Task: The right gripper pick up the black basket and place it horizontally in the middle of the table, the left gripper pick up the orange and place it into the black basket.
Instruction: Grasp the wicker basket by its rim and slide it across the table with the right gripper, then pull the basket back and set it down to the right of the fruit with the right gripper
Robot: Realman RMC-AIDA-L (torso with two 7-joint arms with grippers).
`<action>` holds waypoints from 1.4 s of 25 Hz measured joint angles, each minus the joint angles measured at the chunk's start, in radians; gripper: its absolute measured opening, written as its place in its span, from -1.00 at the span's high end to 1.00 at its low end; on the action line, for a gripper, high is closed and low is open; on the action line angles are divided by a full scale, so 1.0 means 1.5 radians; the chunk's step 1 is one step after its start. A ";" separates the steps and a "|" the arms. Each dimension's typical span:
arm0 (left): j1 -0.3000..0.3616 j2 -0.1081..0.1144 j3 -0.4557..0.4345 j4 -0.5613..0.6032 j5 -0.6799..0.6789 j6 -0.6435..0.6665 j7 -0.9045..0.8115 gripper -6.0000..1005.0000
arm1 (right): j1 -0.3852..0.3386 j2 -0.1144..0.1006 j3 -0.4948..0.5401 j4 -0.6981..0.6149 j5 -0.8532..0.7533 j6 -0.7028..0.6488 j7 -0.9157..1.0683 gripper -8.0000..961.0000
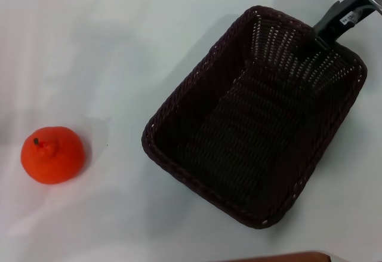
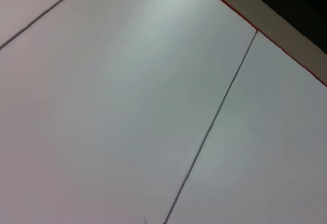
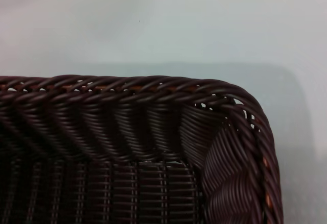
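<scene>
Empty black basket [image 1: 256, 119] sits angled at right; right gripper [image 1: 327, 30] on its upper-right rim, grip unclear; orange [image 1: 52, 154] lower left.

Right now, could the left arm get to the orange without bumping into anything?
Probably yes. The orange sits alone on the table, well apart from the basket, nothing above or around it. The left gripper itself is out of sight, so its reach is uncertain.
</scene>
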 joint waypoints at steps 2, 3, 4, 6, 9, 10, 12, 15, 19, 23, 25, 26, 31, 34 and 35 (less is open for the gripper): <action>0.000 0.000 0.000 0.000 0.000 0.000 0.000 -0.71 | 0.000 -0.001 0.017 0.000 0.001 0.007 0.004 0.33; 0.000 0.000 0.000 0.000 0.000 0.000 0.000 -0.71 | 0.000 -0.002 0.029 0.000 0.001 0.012 0.005 0.40; 0.001 0.000 0.000 0.000 -0.001 0.000 0.000 -0.71 | 0.001 -0.003 0.050 0.000 0.001 0.017 0.006 0.48; 0.002 0.000 0.000 0.000 -0.002 0.000 0.000 -0.71 | 0.002 -0.007 0.089 0.000 0.007 0.029 0.007 0.53; 0.002 0.000 -0.001 0.000 -0.003 0.000 -0.001 -0.71 | -0.001 -0.014 0.127 0.001 0.029 0.042 0.014 0.60; 0.002 0.000 -0.001 0.000 -0.003 0.000 -0.001 -0.71 | -0.003 -0.017 0.137 0.003 0.041 0.046 0.020 0.61; 0.001 0.000 -0.001 0.000 -0.003 0.000 -0.001 -0.71 | -0.010 -0.024 0.157 0.009 0.065 0.052 0.035 0.63; 0.000 0.000 -0.002 0.000 -0.003 0.000 0.000 -0.71 | -0.024 -0.038 0.187 0.027 0.110 0.056 0.053 0.65; 0.000 0.001 -0.002 0.000 -0.004 0.000 0.000 -0.71 | -0.046 -0.057 0.217 0.067 0.181 0.057 0.068 0.65; 0.000 0.001 -0.004 0.000 -0.004 0.000 0.000 -0.71 | -0.068 -0.059 0.233 0.092 0.236 0.051 0.087 0.65; 0.000 0.001 -0.003 0.000 -0.003 0.000 0.000 -0.71 | -0.078 -0.056 0.245 0.100 0.252 0.043 0.097 0.65; 0.000 0.001 -0.003 -0.002 -0.003 0.000 0.000 -0.71 | -0.085 -0.053 0.252 0.103 0.257 0.036 0.106 0.65; -0.002 0.001 0.000 -0.013 -0.002 0.000 -0.002 -0.71 | -0.107 -0.034 0.287 0.121 0.266 -0.025 0.139 0.65; -0.003 0.001 0.000 -0.014 -0.001 0.000 -0.003 -0.71 | -0.121 -0.021 0.317 0.141 0.274 -0.070 0.147 0.65; -0.003 0.001 0.000 -0.014 -0.001 0.001 -0.003 -0.71 | -0.126 -0.018 0.324 0.151 0.280 -0.084 0.148 0.65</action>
